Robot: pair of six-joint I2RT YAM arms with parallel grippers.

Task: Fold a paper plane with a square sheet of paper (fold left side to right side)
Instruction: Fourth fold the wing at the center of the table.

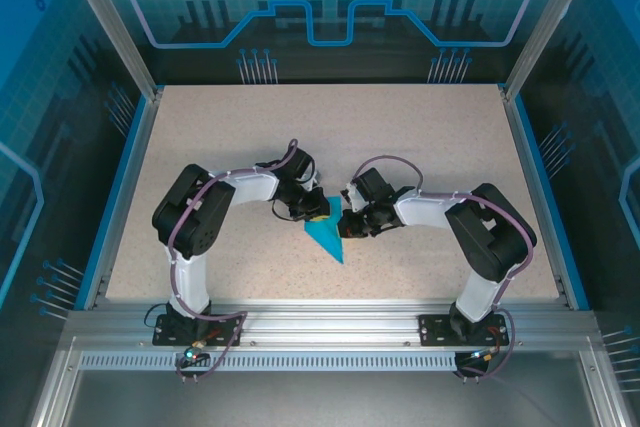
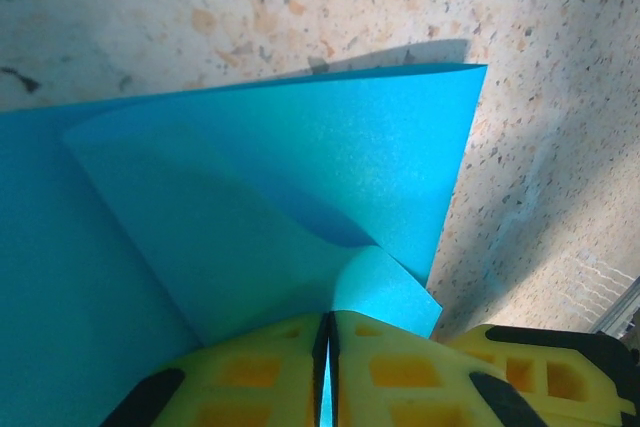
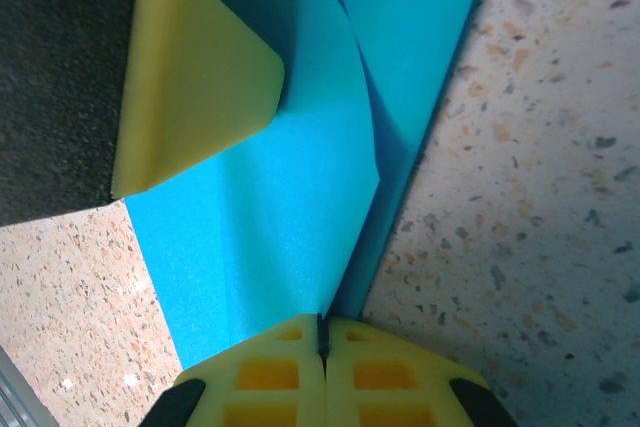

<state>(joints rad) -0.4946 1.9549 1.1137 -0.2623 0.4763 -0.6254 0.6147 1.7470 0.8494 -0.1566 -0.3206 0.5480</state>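
1. Your left gripper [image 2: 326,332] has its yellow ribbed plastic fingers [image 2: 250,372] pressed together. Only a sliver of teal shows in the seam, so it is pinching a small curled corner flap of the thin, teal-blue sheet of paper [image 2: 280,177].
2. Your right gripper [image 3: 322,332] has its matching yellow fingers closed flat against each other. A raised fold of the sheet of paper runs straight into that seam, so it is clamped on the paper's edge.
3. From the right wrist, you see one left-gripper finger, a yellow pad on a black backing, resting over the far-left part of the sheet of paper, well up from the right gripper's own pinch.
4. The sheet of paper is already folded into layers. From the left wrist, an upper layer lies over a lower one and ends in a sharp corner at the upper right, and a softer curved bulge leads down to the pinched flap.
5. From above, the sheet of paper lies between the two grippers. Its wide end is under them, and it narrows to a point that aims toward the arm bases.
6. Around the sheet of paper on every side lies the speckled beige tabletop [image 1: 420,137].
7. The white-and-black left arm [image 1: 190,217] and right arm [image 1: 490,232] bend in toward the sheet of paper from either side. Their bases are bolted to the aluminium rail [image 1: 320,322] beyond the paper's point.
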